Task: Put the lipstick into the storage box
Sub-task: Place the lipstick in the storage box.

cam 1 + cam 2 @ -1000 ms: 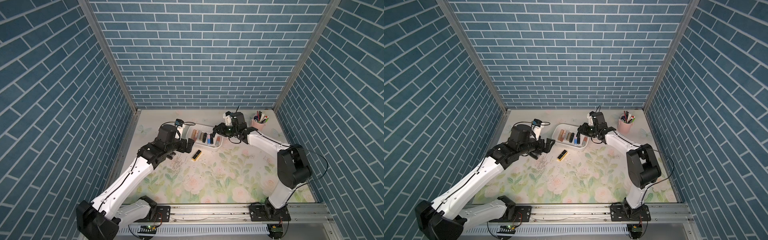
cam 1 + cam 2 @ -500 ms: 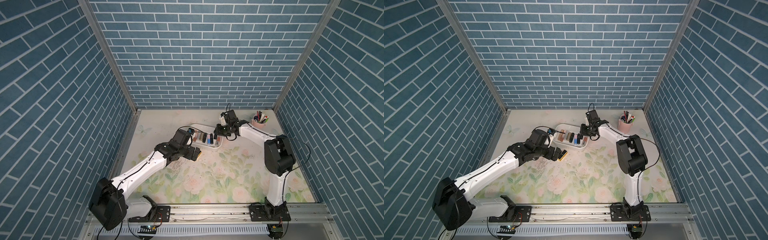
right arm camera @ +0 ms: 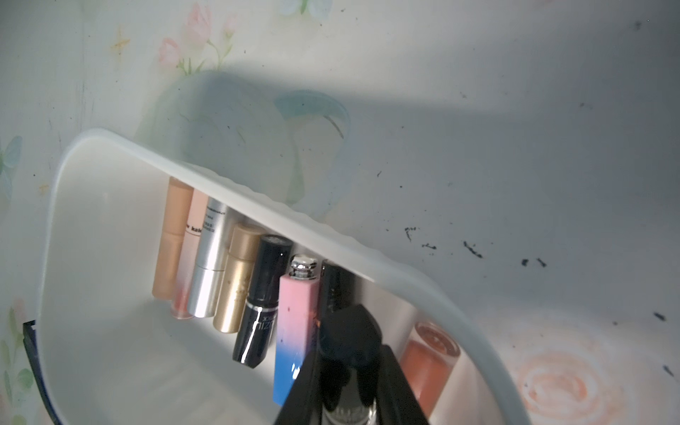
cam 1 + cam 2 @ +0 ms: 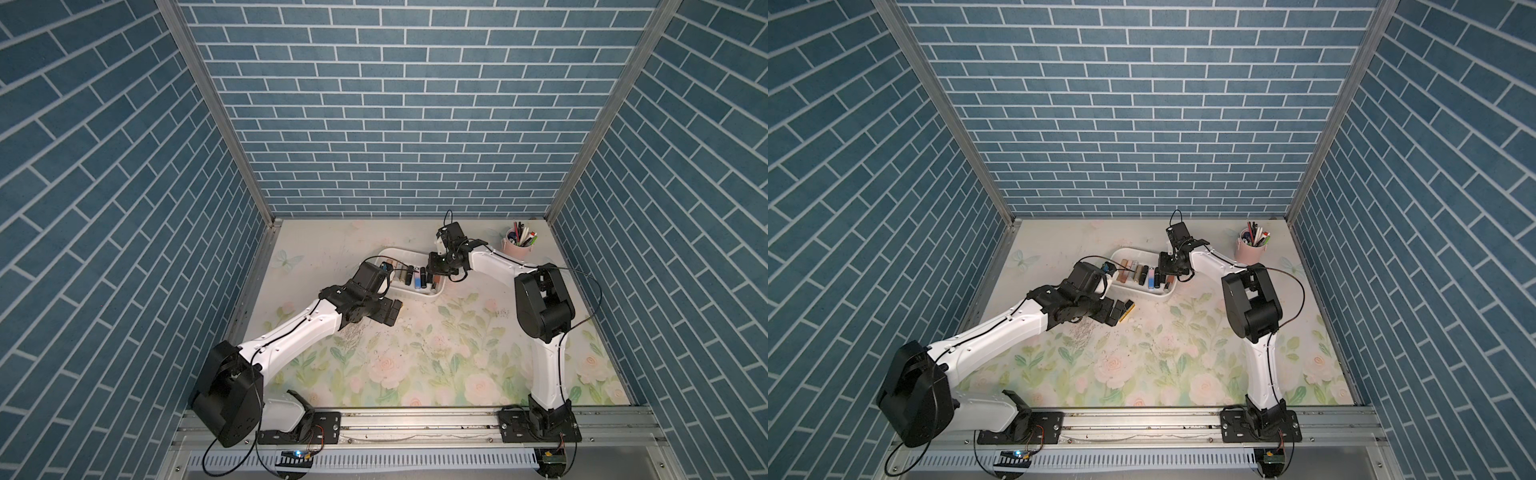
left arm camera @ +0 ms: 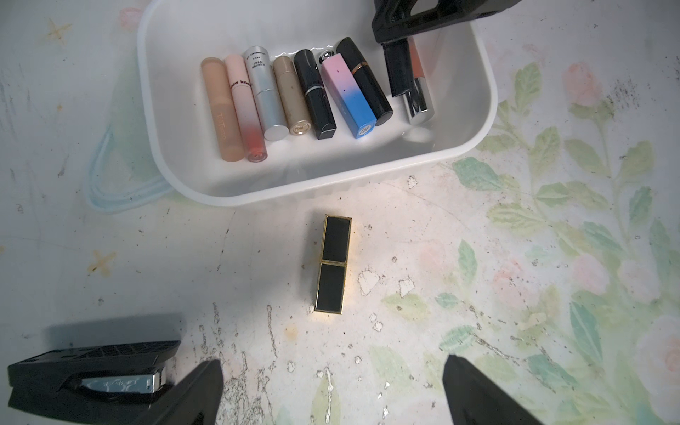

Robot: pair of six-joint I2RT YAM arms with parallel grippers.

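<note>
White storage box (image 5: 294,191), contents? (M.)
A row of tubes lying side by side on its floor. Right gripper (image 3: 351,349) reaches in at one end, jaws clamped on a black tube (image 5: 399,70), tilted, next to a coral gloss (image 5: 415,60). (R.)
And the lipstick (image 5: 333,265)? (M.)
Black, gold trim. Lies flat on the floral mat (image 5: 552,257), outside the box, just beside its long wall, not touching. Left gripper (image 5: 331,362) sits low near it, fingers wide apart, nothing between them; lipstick ahead of the tips. Pink pen cup (image 4: 1250,253) well apart, at the mat's far edge. (R.)
</note>
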